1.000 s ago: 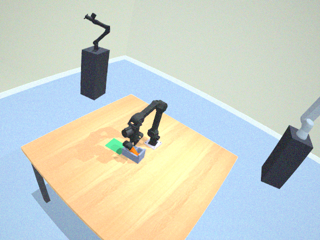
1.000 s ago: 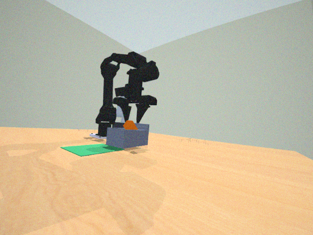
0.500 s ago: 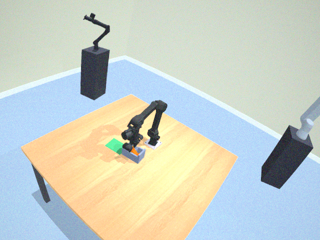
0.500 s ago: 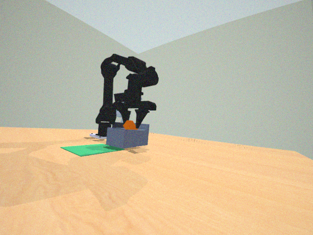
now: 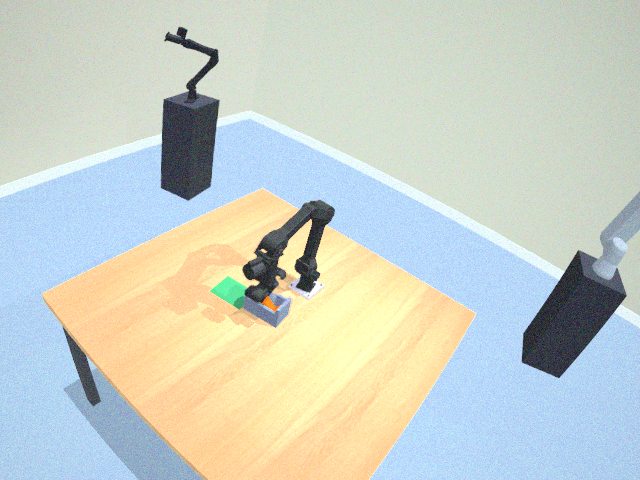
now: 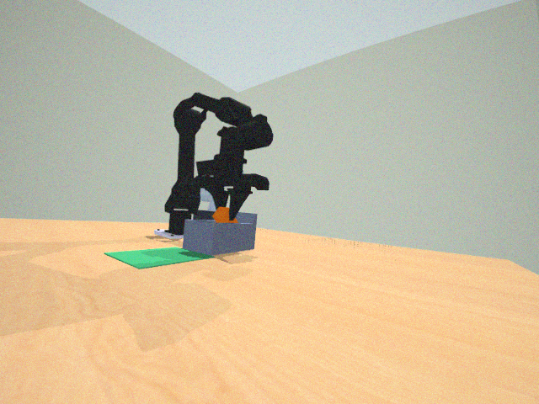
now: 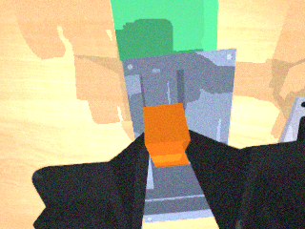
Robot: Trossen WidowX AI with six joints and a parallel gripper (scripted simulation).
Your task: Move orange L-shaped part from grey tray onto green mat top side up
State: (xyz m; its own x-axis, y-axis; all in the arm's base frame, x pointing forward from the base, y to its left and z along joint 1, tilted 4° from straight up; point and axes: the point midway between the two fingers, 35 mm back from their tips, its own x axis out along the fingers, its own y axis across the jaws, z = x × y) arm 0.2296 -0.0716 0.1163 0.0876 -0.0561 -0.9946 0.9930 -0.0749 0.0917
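The orange part (image 5: 270,303) (image 6: 221,215) (image 7: 164,123) is tilted in the grey tray (image 5: 260,310) (image 6: 198,236) (image 7: 210,114). Its raised end is toward the mat side and stands above the tray's rim in the exterior view. Its lower end is down in the tray, mostly hidden. My gripper (image 6: 226,214) (image 7: 164,135) points down over the tray, with one finger against each side of the raised end; it is shut on the part. The green mat (image 5: 225,288) (image 6: 143,261) (image 7: 143,10) lies flat beside the tray, with a shadow on it.
The tray walls stand around the part and the fingertips. The arm's white base plate (image 5: 309,294) (image 6: 162,233) (image 7: 290,129) is close to the tray. Two dark pedestals (image 5: 187,147) (image 5: 571,315) with other arms stand off the wooden table (image 5: 310,387).
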